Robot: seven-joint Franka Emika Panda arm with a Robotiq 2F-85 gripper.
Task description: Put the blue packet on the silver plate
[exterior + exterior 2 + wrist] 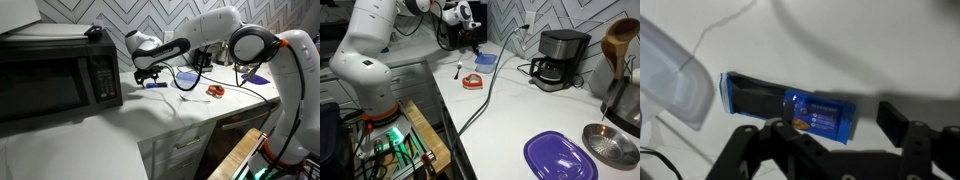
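Observation:
The blue packet (790, 108) is small, flat and dark blue, and lies on the white counter. It also shows in an exterior view (155, 85), just below the gripper. My gripper (836, 126) is open and hovers low over the packet. One finger overlaps the packet's middle and the other finger stands clear of it to the side. The gripper shows in both exterior views (150, 70) (470, 32). The silver plate (611, 146) sits at the far other end of the counter, empty.
A microwave (55, 80) stands beside the packet. A red-orange object (471, 82) and a bluish rectangular container (485, 59) lie nearby. A cable (485, 95) runs along the counter. A coffee maker (560, 60) and a purple plate (560, 157) stand near the silver plate.

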